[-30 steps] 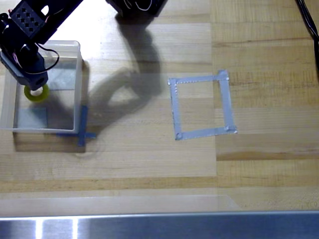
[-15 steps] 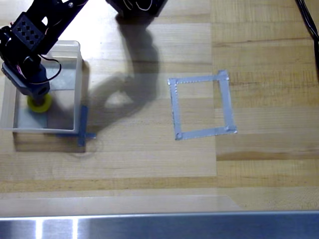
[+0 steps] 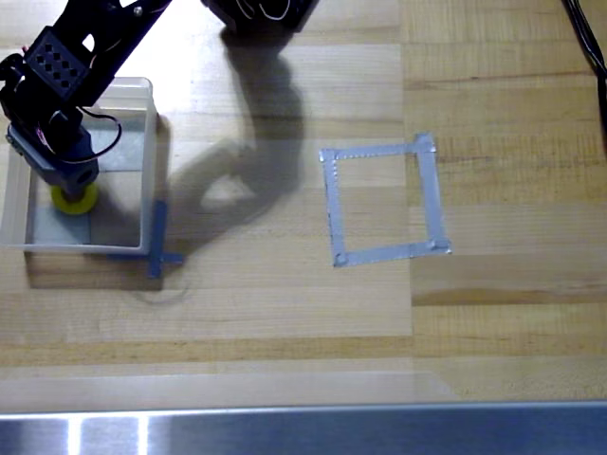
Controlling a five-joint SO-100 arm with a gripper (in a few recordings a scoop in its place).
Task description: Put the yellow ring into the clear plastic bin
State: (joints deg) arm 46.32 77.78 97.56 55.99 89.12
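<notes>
Wooden table (image 3: 285,313) carries the clear plastic bin (image 3: 147,166) at left; the black arm slants down from the top edge, its gripper (image 3: 71,185) inside, over the yellow ring (image 3: 74,201), jaw state unclear; grey tape square (image 3: 381,202) right

the table (image 3: 285,322) is pale wood in butted planks, grain showing, with a soft sheen. along its near edge runs a strip of brushed metal (image 3: 303,431), glossy with bright glints. the bin (image 3: 147,161) at the left is clear plastic, walls frosted and whitish, smooth. inside it the ring (image 3: 74,201) looks smooth, bright yellow. the arm (image 3: 66,66) is matt black plastic. right of centre, a square outline of grey tape (image 3: 379,201) is slightly shiny and wrinkled; blue tape (image 3: 158,237) by the bin is matt.
</notes>
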